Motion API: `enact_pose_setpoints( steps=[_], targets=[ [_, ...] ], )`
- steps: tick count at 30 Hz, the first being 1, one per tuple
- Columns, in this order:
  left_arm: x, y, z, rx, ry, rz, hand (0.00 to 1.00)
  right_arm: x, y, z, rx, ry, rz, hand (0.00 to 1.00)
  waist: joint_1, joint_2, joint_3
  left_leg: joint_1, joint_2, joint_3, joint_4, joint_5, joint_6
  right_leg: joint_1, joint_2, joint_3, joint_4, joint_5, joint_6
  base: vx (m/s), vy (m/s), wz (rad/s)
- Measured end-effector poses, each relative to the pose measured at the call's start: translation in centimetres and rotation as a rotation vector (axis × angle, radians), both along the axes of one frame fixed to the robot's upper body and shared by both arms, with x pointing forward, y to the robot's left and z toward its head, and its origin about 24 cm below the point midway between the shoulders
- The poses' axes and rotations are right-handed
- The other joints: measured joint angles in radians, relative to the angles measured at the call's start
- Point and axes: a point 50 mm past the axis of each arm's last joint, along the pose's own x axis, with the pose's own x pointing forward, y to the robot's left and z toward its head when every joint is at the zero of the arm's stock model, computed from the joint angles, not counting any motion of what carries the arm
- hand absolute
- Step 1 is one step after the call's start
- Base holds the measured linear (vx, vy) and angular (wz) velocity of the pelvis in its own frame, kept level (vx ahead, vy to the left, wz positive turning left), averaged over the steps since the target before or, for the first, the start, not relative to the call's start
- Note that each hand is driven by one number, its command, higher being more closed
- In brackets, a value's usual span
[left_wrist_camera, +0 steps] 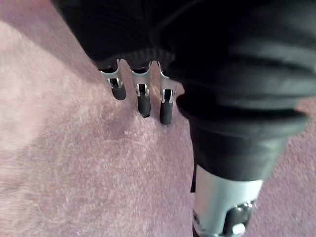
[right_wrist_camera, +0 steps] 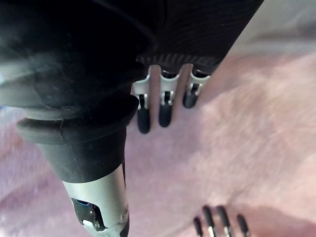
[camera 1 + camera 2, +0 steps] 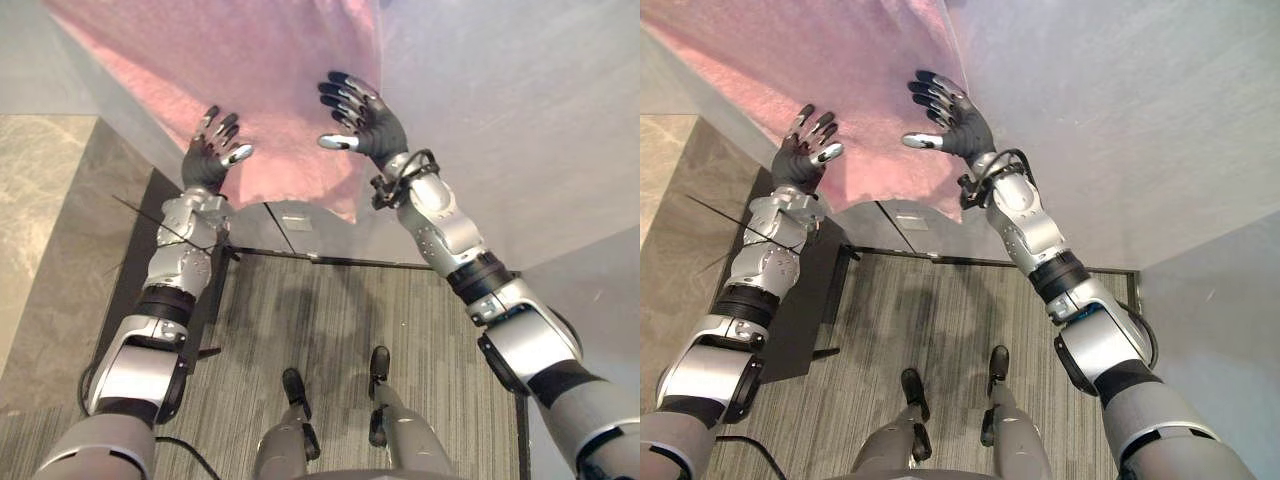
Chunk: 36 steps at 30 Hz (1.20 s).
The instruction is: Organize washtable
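A pink towel hangs spread on the grey wall. My left hand is in front of the towel's lower left part, fingers straight and spread, open. My right hand is in front of the towel's right edge, also open, thumb pointing left. In the left wrist view the fingertips sit just off or on the pink pile; I cannot tell if they touch. The right wrist view has straight fingers in front of the towel and the left hand's fingertips.
The grey wall spreads wide to the right of the towel. A beige stone surface lies at the left, and a dark panel runs under my left arm. Striped carpet floor is at the foot of the wall.
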Motion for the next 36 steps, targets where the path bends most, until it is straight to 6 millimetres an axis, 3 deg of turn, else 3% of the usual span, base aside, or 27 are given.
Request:
enact_pose_setpoints(
  steps=[3, 5, 10, 12, 16, 18, 21, 24, 26, 27, 28, 29, 30, 31, 32, 36],
  targets=[
    [-2.4, 1.8, -4.0, -0.059, 0.097, 0.073, 0.0, -1.5, -3.9, -4.3, 0.057, 0.117, -0.109, 0.0, -0.001, 0.0, 0.0, 0.022, 0.002, 0.007, 0.0, -0.014, 0.0, 0.019, 0.003, 0.009, 0.0, -0.006, 0.007, 0.01, 0.058, -0.11],
    [-5.2, 3.1, -7.8, -0.121, 0.189, 0.143, 0.0, -3.8, -7.1, -7.2, 0.123, 0.19, -0.206, 0.0, -0.002, 0.001, 0.0, 0.036, 0.004, 0.008, 0.0, -0.023, -0.004, 0.031, 0.004, 0.013, -0.001, -0.024, 0.023, 0.0, 0.063, -0.01],
    [-10.2, 4.4, -13.0, -0.24, 0.314, 0.265, 0.0, -8.2, -10.0, -11.1, 0.224, 0.275, -0.318, 0.0, -0.002, 0.001, 0.0, 0.037, 0.009, 0.01, -0.001, -0.023, -0.004, 0.029, 0.009, 0.016, -0.003, -0.032, 0.014, -0.01, 0.04, -0.02],
    [-11.9, 3.8, -14.7, -0.28, 0.353, 0.286, 0.0, -9.6, -10.6, -12.5, 0.283, 0.309, -0.374, 0.0, -0.003, 0.004, -0.002, 0.037, 0.01, 0.008, 0.0, -0.023, -0.004, 0.031, 0.01, 0.01, -0.002, -0.034, 0.014, 0.01, 0.042, 0.02],
    [-15.1, 0.9, -17.6, -0.359, 0.426, 0.28, 0.0, -13.2, -12.3, -15.7, 0.425, 0.387, -0.562, 0.0, -0.015, 0.012, -0.008, 0.056, 0.009, -0.002, 0.0, -0.025, -0.006, 0.055, 0.008, 0.001, -0.001, -0.039, 0.021, 0.03, 0.055, 0.07],
    [-17.2, -1.1, -19.2, -0.35, 0.497, 0.254, 0.0, -15.5, -13.1, -17.4, 0.478, 0.44, -0.672, 0.0, -0.021, 0.017, -0.044, 0.072, 0.009, -0.002, 0.0, -0.037, -0.007, 0.072, 0.008, -0.001, -0.002, -0.05, 0.026, 0.06, 0.058, 0.02],
    [-18.2, -4.0, -20.1, -0.335, 0.554, 0.179, 0.0, -17.9, -13.3, -18.5, 0.524, 0.473, -0.771, 0.0, -0.022, 0.026, -0.064, 0.102, 0.008, -0.001, -0.001, -0.048, -0.008, 0.103, 0.006, -0.004, -0.003, -0.059, 0.031, 0.07, 0.062, 0.01],
    [-17.6, -6.5, -20.2, -0.322, 0.573, 0.096, 0.0, -18.7, -12.9, -19.2, 0.543, 0.508, -0.807, 0.0, -0.025, 0.027, -0.075, 0.099, 0.012, -0.004, -0.004, -0.05, -0.006, 0.105, 0.001, 0.005, 0.013, -0.068, 0.043, 0.03, 0.038, 0.03],
    [-17.1, -8.7, -20.1, -0.326, 0.582, 0.033, 0.0, -18.8, -12.5, -19.4, 0.561, 0.524, -0.826, 0.0, -0.034, 0.05, -0.081, 0.104, 0.033, -0.033, -0.007, -0.057, 0.005, 0.075, 0.022, 0.071, 0.141, -0.143, 0.119, -0.01, 0.037, 0.29],
    [-16.9, -9.1, -19.9, -0.328, 0.575, 0.023, 0.0, -18.9, -12.4, -19.5, 0.564, 0.532, -0.829, 0.0, -0.044, 0.052, -0.082, 0.105, 0.04, -0.05, -0.006, -0.057, 0.005, 0.05, 0.033, 0.126, 0.235, -0.178, 0.078, 0.05, 0.043, 1.05],
    [-16.4, -9.5, -19.5, -0.329, 0.557, 0.007, 0.0, -19.5, -11.8, -20.0, 0.565, 0.555, -0.826, 0.0, -0.069, 0.033, -0.081, 0.107, 0.029, -0.104, 0.004, -0.052, 0.01, 0.024, 0.023, 0.215, 0.427, -0.298, 0.06, 0.11, -0.063, 1.58],
    [-16.1, -9.2, -19.1, -0.328, 0.535, 0.015, 0.0, -20.2, -11.2, -20.5, 0.571, 0.585, -0.826, 0.0, -0.078, -0.016, -0.095, 0.119, -0.009, -0.152, 0.02, -0.05, 0.007, 0.033, 0.003, 0.289, 0.508, -0.395, 0.118, 0.09, -0.073, 1.55],
    [-16.1, -9.1, -19.1, -0.333, 0.531, 0.02, 0.0, -20.2, -11.1, -20.6, 0.567, 0.59, -0.819, 0.0, -0.076, -0.022, -0.102, 0.108, -0.013, -0.171, 0.022, -0.048, 0.005, 0.041, 0.003, 0.295, 0.506, -0.414, 0.117, 0.05, -0.176, 1.02],
    [-16.4, -9.1, -19.2, -0.341, 0.528, 0.033, 0.0, -19.8, -11.0, -20.3, 0.548, 0.582, -0.79, 0.0, -0.051, 0.0, -0.118, 0.078, 0.012, -0.192, 0.052, -0.046, -0.001, 0.064, 0.024, 0.287, 0.456, -0.41, 0.118, -0.01, -0.104, 0.46],
    [-16.4, -8.9, -19.1, -0.347, 0.52, 0.045, 0.0, -19.1, -10.7, -20.0, 0.538, 0.571, -0.761, 0.0, -0.038, 0.003, -0.12, 0.049, 0.018, -0.216, 0.085, -0.044, -0.002, 0.062, 0.03, 0.272, 0.453, -0.411, 0.114, -0.02, -0.126, 0.55],
    [-17.0, -8.4, -19.0, -0.405, 0.506, 0.105, 0.0, -18.2, -9.8, -19.7, 0.562, 0.564, -0.712, 0.0, -0.017, -0.004, -0.117, -0.032, 0.024, -0.341, 0.169, -0.039, -0.004, 0.055, 0.041, 0.217, 0.526, -0.452, 0.058, -0.02, -0.104, 0.85]
  ],
)
